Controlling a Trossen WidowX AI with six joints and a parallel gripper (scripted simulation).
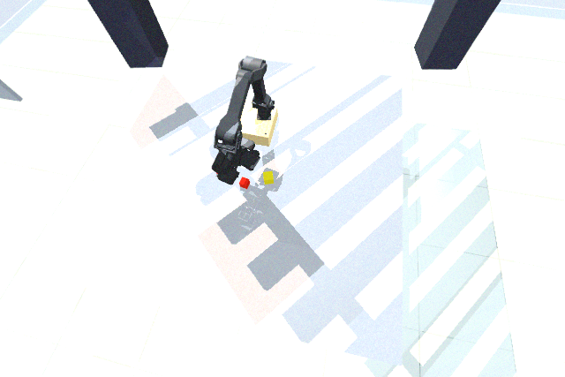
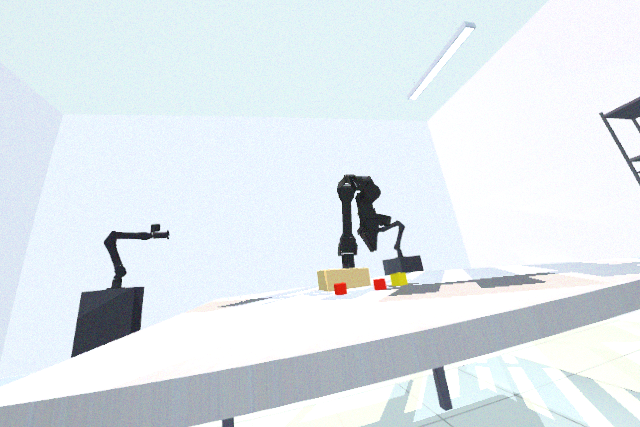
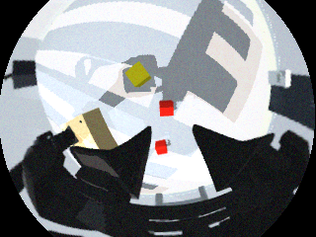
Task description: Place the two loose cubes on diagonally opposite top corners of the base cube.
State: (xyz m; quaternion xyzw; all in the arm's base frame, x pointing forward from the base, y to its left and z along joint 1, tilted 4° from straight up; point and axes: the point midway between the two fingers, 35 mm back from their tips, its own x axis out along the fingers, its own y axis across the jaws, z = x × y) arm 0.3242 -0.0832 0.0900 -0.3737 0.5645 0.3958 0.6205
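Note:
The yellow base cube (image 1: 267,177) (image 2: 398,279) (image 3: 137,74) rests on the table. One red cube (image 1: 244,183) (image 2: 379,284) (image 3: 166,108) lies close beside it, with a gap between them. The other red cube (image 2: 340,288) (image 3: 161,147) lies farther from the yellow cube; in the top view the arm hides nearly all of it. My gripper (image 2: 372,246) (image 3: 172,128) is open and empty, pointing down from above the table. In the wrist view the farther red cube shows between the fingers, but well below them.
The arm stands on a pale wooden block (image 1: 257,138) (image 2: 354,278) (image 3: 103,129), behind the cubes. Dark pedestals (image 1: 120,12) (image 1: 465,17) stand beyond the table; the left one (image 2: 108,313) carries another arm (image 2: 114,251) in the exterior view. Grey shadows cross the table.

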